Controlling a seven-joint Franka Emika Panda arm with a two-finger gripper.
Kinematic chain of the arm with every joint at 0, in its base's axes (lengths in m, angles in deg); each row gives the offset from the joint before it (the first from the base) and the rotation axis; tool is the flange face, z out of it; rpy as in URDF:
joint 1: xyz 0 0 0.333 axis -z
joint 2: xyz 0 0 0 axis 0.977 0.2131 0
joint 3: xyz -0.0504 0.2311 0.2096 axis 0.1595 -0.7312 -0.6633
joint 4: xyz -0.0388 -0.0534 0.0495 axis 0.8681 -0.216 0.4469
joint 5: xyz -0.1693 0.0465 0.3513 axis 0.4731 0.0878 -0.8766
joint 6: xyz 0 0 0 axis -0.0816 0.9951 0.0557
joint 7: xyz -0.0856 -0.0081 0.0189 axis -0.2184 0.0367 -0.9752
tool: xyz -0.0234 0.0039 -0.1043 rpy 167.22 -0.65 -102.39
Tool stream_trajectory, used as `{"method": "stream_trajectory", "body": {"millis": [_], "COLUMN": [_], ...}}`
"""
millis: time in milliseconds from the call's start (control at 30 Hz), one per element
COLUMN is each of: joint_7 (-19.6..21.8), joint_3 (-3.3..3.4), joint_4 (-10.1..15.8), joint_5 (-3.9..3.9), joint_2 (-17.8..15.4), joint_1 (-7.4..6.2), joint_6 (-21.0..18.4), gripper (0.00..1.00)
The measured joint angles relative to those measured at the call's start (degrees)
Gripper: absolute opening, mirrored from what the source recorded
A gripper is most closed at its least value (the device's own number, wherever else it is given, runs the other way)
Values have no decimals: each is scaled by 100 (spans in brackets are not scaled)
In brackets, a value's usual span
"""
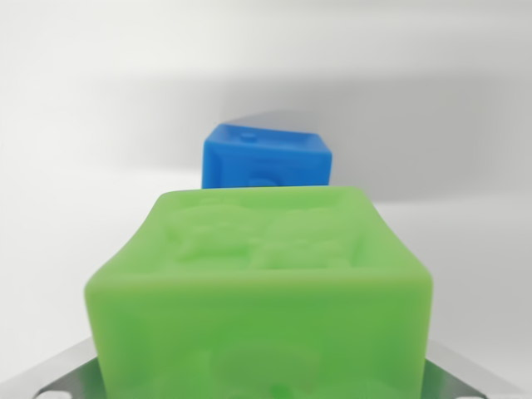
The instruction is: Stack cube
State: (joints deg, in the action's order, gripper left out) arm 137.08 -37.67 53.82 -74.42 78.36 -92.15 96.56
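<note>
- Two cubes are in the wrist view: one green cube [262, 299] and one blue cube [266, 160].
- The green cube fills the lower half of the frame, close to the camera and partly blurred; its top face carries a raised relief whose pattern is too soft to read.
- The blue cube lies beyond it, just above its far edge in the picture, with its lower part hidden behind the green one.
- The blue cube is turned so one vertical edge faces slightly to the wrist view's right; neither cube has a longer side to speak of.
- The surface [91, 108] is plain white, with a soft grey shadow band across it behind the blue cube.
- Metal gripper [262, 386] parts show at both lower corners, flanking the green cube; it appears to be pinched between them, though the contact itself is hidden.
</note>
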Motion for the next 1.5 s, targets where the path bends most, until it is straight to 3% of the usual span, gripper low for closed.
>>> {"method": "stream_trajectory", "body": {"millis": [167,533,1133,1167,1500], "joint_7": [64,72,73,73,73], "joint_3": [2,6,13,14,15], "joint_4": [-163,-174,-230,-230,-231], "joint_5": [0,0,0,0,0], "joint_2": [131,495,751,751,764], "joint_1": [-11,-12,-19,-19,-22], "joint_6": [-36,270,496,497,502], "gripper": [0,0,0,100,100]}}
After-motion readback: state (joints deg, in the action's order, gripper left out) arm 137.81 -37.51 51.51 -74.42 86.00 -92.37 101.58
